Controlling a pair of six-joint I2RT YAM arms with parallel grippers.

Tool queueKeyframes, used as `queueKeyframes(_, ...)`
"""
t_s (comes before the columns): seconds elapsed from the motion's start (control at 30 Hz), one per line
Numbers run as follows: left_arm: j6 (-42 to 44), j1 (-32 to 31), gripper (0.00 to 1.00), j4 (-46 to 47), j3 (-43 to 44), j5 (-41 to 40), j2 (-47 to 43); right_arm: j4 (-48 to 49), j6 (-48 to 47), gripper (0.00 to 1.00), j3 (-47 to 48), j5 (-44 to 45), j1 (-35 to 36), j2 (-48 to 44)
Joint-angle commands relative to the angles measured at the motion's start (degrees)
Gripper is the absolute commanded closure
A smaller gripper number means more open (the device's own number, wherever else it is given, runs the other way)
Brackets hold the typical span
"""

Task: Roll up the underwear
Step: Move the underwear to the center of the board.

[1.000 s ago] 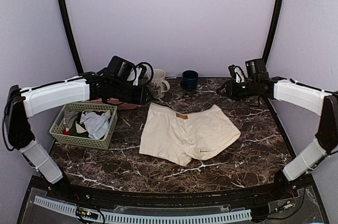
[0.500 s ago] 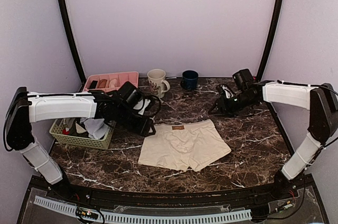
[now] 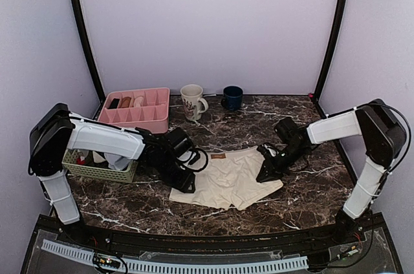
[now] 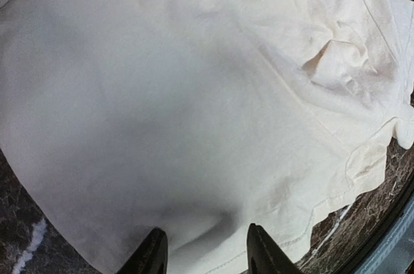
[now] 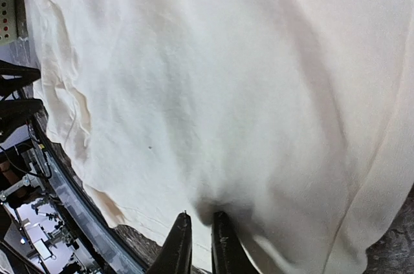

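Observation:
The cream-beige underwear lies flat on the dark marble table, with its brown label at the far waistband edge. My left gripper is down on its left edge. In the left wrist view the cloth fills the picture and my left gripper stands open, a low ridge of fabric rising between the fingers. My right gripper is down on the right edge. In the right wrist view my right gripper has its fingers nearly together, pinching a pucker of the underwear.
A green basket of mixed cloths stands at the left, partly under the left arm. Behind it is a pink divided tray. A white mug and a dark blue cup stand at the back.
Both arms came down and toward the near side onto the garment's two sides. The underwear slid nearer and lies flatter. The right jaws closed on the cloth.

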Motion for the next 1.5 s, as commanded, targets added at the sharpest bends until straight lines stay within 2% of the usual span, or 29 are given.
queueKeyframes(0.0, 1.18, 2.54, 0.57, -5.14, 2.10, -4.34, 2.72, -1.60, 0.01, 0.89, -3.14, 1.66, -0.24, 0.82)
queueKeyframes(0.13, 3.02, 7.36, 0.59, -6.28, 4.50, -5.53, 5.38, -2.27, 1.33, 0.91, -5.05, -2.39, 1.44, -2.12)
queueKeyframes(0.23, 7.24, 10.60, 0.59, -10.77, 11.15, -7.34, 9.57, -0.21, 1.45, 0.85, -3.33, -16.10, 3.29, -5.05)
queueKeyframes(0.33, 12.16, 10.76, 0.56, -13.68, 16.95, -9.52, 9.81, -3.34, 0.65, 0.82, 4.81, -14.52, 2.28, -6.13)
queueKeyframes(0.47, 13.81, 10.81, 0.47, -11.80, 15.81, -5.22, 4.09, -3.62, 0.06, 0.81, 15.18, -9.71, 1.18, -0.31)
queueKeyframes(0.73, 6.61, 10.85, 0.40, -6.64, 6.93, -0.96, -7.45, -3.46, -1.83, 0.83, 32.67, -6.93, 6.80, 15.63)
queueKeyframes(0.9, 3.22, 11.00, 0.39, -4.87, 3.06, -1.21, -11.69, -2.89, -1.36, 0.84, 39.03, -6.27, 9.77, 22.72)
queueKeyframes(1.2, 2.91, 10.99, 0.39, -5.25, 2.27, -2.01, -13.69, -2.65, -0.04, 0.87, 42.25, 0.42, 8.58, 30.08)
queueKeyframes(1.47, 3.83, 11.05, 0.39, -5.68, 3.57, -2.76, -12.86, 2.26, 5.51, 0.91, 29.21, 8.14, -4.37, 23.03)
